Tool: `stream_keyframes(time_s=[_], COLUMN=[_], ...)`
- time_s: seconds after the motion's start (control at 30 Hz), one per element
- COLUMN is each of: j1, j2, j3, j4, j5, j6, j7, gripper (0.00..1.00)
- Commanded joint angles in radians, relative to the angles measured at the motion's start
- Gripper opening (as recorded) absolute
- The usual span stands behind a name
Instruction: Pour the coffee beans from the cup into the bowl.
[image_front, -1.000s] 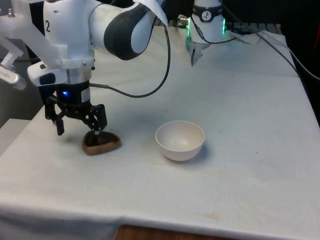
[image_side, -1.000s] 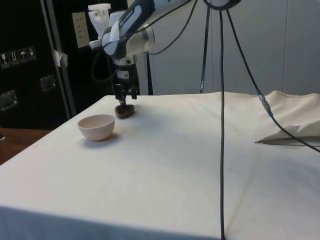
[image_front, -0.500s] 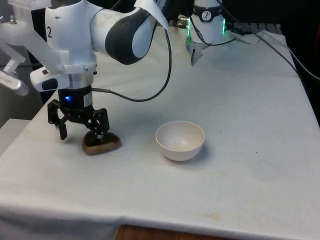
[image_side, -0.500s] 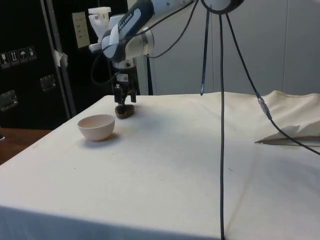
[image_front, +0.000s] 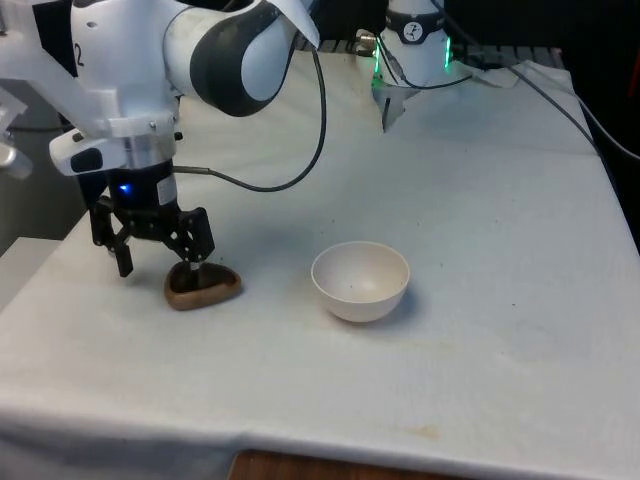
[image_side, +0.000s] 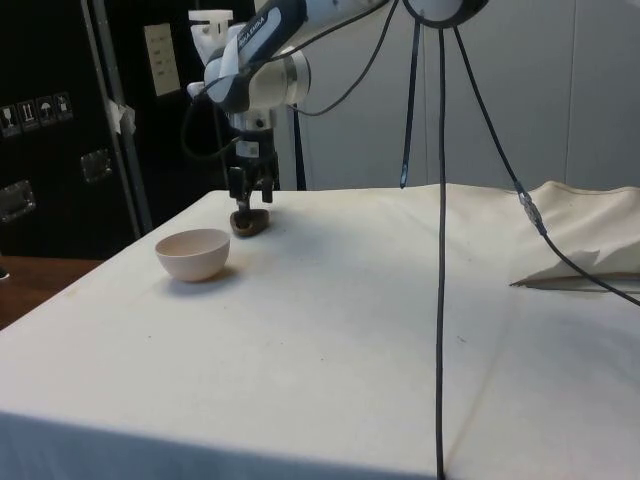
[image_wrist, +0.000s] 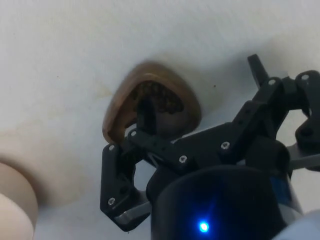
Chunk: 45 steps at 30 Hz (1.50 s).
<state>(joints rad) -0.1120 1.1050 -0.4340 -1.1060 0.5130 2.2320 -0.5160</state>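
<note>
Gripper (image_front: 155, 258) right over cup (image_front: 202, 285), jaws apart: one finger dips inside rim, other outside, away from bowl (image_front: 360, 281). Cup's long axis points toward bowl.

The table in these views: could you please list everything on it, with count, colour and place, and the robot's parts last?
Cup: one, brown wood, holding dark coffee beans, on the cloth toward the front view's left.
Bowl: one, cream, upright, to the front view's right of the cup, apart from it.
Cloth: one, white, covering the table.
Cables: black, hanging in the side view.
Gripper: one, black, open, one finger inside the cup, the other outside its rim.
</note>
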Motion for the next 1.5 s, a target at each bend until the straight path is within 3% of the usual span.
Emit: stream_keyframes(time_s=[0.0, 0.13, 0.83, 1.33, 1.37, 1.47], j1=[-0.007, 0.0, 0.0, -0.001, -0.001, -0.002], j2=[0.001, 0.0, 0.003, 0.003, 0.003, 0.003], j3=[0.005, -0.004, -0.007, -0.006, -0.006, -0.005], j4=[0.008, 0.002, 0.004, 0.005, 0.006, 0.006], j5=[0.006, 0.015, 0.015, 0.016, 0.017, 0.018], j6=[-0.016, -0.01, -0.012, -0.012, -0.015, -0.016], j7=[-0.005, -0.008, -0.006, -0.008, -0.009, -0.01], gripper=[1.0, 1.0, 0.98, 0.14, 0.02, 0.0])
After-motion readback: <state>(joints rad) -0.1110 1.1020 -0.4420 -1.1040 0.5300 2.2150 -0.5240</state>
